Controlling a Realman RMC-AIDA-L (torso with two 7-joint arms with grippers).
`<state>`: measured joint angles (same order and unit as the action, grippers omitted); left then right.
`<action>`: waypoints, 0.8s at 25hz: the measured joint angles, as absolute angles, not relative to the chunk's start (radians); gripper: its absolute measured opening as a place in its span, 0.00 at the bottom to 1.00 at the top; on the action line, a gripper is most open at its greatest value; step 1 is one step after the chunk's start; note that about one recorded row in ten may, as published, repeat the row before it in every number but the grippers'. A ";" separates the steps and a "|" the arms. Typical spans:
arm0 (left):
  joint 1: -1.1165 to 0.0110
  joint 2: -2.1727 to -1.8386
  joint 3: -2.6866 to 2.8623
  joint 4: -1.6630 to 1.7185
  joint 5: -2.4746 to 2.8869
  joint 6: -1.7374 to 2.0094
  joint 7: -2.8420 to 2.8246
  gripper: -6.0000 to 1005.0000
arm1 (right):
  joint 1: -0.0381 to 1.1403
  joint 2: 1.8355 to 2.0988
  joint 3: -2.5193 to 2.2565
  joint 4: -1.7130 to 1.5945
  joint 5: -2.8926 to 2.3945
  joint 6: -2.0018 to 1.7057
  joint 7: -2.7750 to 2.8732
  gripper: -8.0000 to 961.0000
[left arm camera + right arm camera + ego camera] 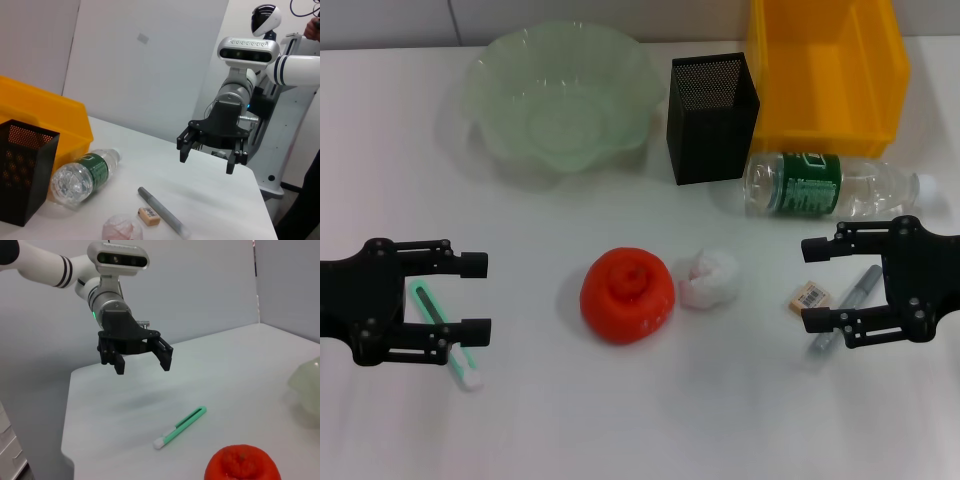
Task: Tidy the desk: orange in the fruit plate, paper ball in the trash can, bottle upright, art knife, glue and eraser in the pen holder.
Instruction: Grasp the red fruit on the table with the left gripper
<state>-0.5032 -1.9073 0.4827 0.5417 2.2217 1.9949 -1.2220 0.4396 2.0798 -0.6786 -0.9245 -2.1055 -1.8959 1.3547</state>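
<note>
White desk [620, 420], bottle [830, 185] on its side, cap rightward; left gripper [480, 295] and right gripper [810, 285] jaws spread.

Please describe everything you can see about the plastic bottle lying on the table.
The clear plastic water bottle with a green label lies on its side on the white table, not upright. Its base faces the black mesh pen holder and its white-capped neck points toward the robot's right. It looks empty or nearly so. It rests just in front of the yellow plastic bin, close to it; whether they touch cannot be told. Neither pincer holds it: the right pincer hovers open nearer the robot.
</note>
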 joint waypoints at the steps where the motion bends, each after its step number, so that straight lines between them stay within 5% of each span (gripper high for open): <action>1: -0.503 -1.907 0.482 0.542 2.220 1.994 -1.222 0.77 | 0.439 2.080 -0.679 -0.924 -2.106 -1.896 1.354 0.81; 20: -0.495 -1.916 0.476 0.569 2.216 1.988 -1.225 0.75 | 0.434 2.080 -0.641 -0.910 -2.106 -1.895 1.350 0.81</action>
